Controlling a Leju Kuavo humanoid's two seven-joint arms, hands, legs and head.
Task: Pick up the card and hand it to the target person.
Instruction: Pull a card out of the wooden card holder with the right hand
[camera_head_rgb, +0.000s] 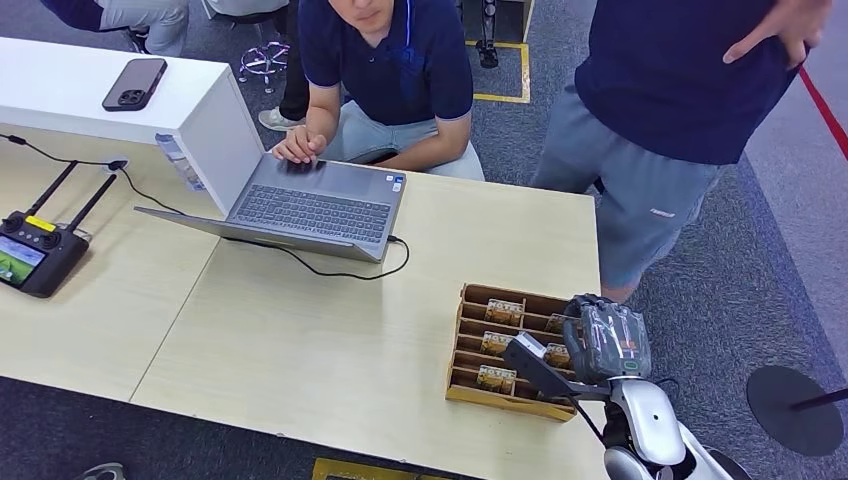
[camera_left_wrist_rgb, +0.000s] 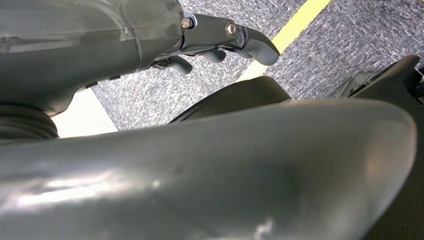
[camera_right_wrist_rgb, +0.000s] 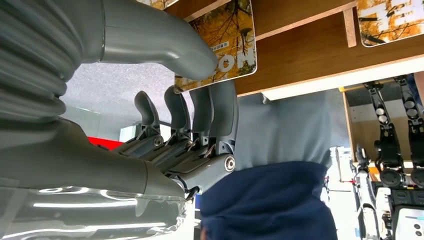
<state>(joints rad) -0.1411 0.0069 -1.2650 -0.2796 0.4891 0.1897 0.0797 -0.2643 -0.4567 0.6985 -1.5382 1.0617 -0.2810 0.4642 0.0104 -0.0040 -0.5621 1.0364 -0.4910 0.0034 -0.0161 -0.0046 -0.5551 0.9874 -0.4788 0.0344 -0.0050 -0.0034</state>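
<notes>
Reaching over the wooden card rack (camera_head_rgb: 470, 345) at the counter's (camera_head_rgb: 300, 350) near right corner, the right hand (camera_head_rgb: 605, 340) hovers above the rack's right end. Its wrist view shows the thumb and fingers (camera_right_wrist_rgb: 200, 107) closing on a card (camera_right_wrist_rgb: 227, 47) printed with autumn trees, which stands in one of the rack's slots; whether it is truly gripped, I cannot tell. That card lies right at the fingertips, its long axis running along the slot. The left hand (camera_left_wrist_rgb: 220, 40) hangs low over grey carpet, well away from the rack, fingers loosely curled around nothing. Two people stand or sit beyond the rack.
</notes>
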